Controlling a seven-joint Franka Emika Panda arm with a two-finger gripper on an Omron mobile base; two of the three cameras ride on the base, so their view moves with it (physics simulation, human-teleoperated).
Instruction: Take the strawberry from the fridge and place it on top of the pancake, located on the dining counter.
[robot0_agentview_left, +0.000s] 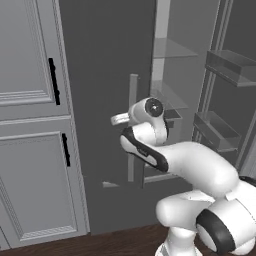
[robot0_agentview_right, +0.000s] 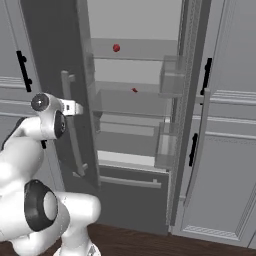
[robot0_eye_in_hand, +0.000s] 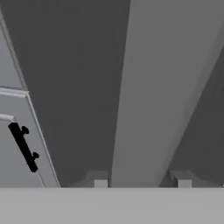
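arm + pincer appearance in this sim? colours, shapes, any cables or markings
Glossy white arm of rounded, bulbous links, with dark grey to black bands and caps at the joints. One round joint cap is dark with a lighter ring and small centre dot. No cables or markings visible. The pincer is light grey and blocky, seen as two small square-ended tips.

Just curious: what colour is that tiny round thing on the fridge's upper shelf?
Bright red: the tiny round berry, clearest in the right base view.

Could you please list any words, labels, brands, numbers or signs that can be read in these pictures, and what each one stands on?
None: no readable text shows.
The fridge doors, its shelves and the cabinets are plain.
The arm carries no lettering either.
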